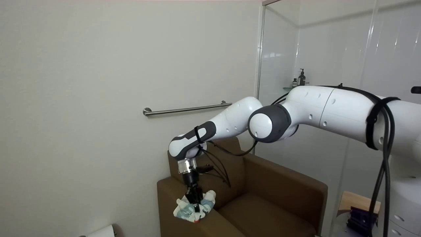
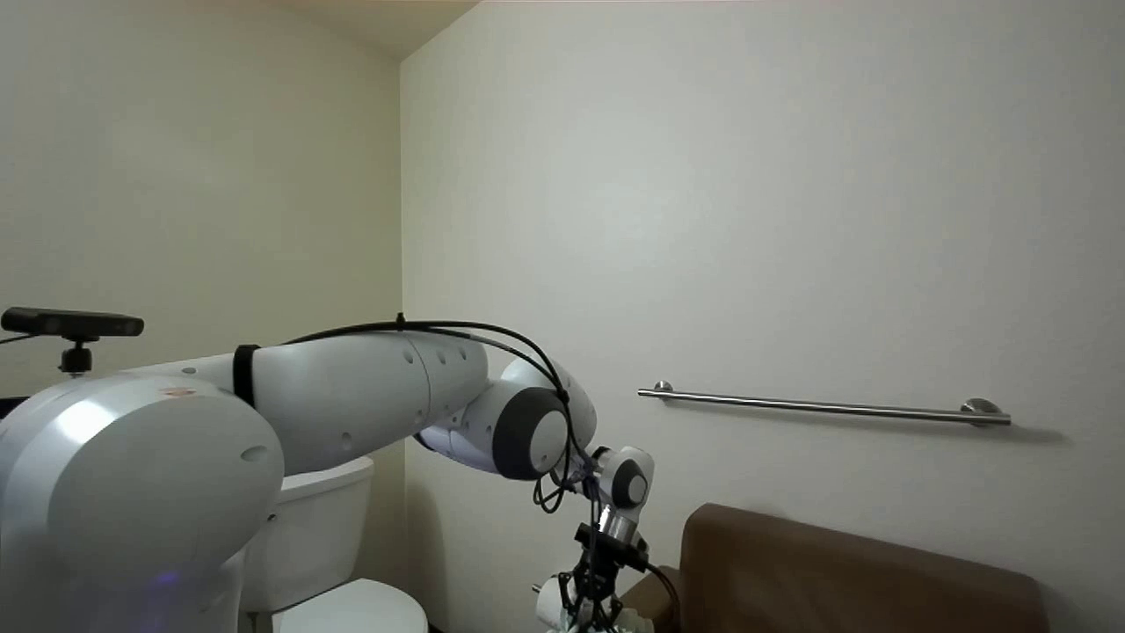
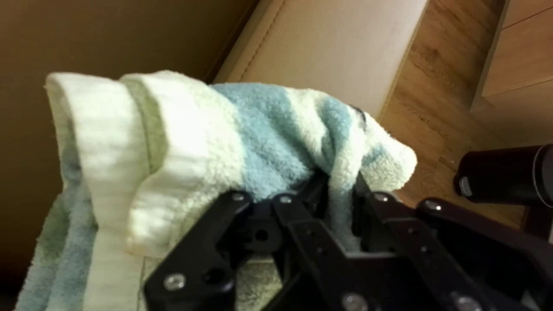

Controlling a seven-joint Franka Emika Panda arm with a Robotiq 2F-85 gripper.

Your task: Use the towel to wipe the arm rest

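The towel is white with blue-grey patches. It lies bunched on the near arm rest of a brown armchair. My gripper points down with its fingers shut on a fold of the towel. In the wrist view the gripper pinches that fold, and the towel spreads to the left and ahead of the fingers. The arm rest runs away beyond the towel, its top lit pale. In an exterior view the gripper is low at the frame edge, and the towel is mostly cut off.
The chair's backrest and far arm rest stand beside the seat. A metal grab bar is on the wall behind. A paper roll is at lower left. A dark bin stands on the wooden floor. A toilet is near the arm.
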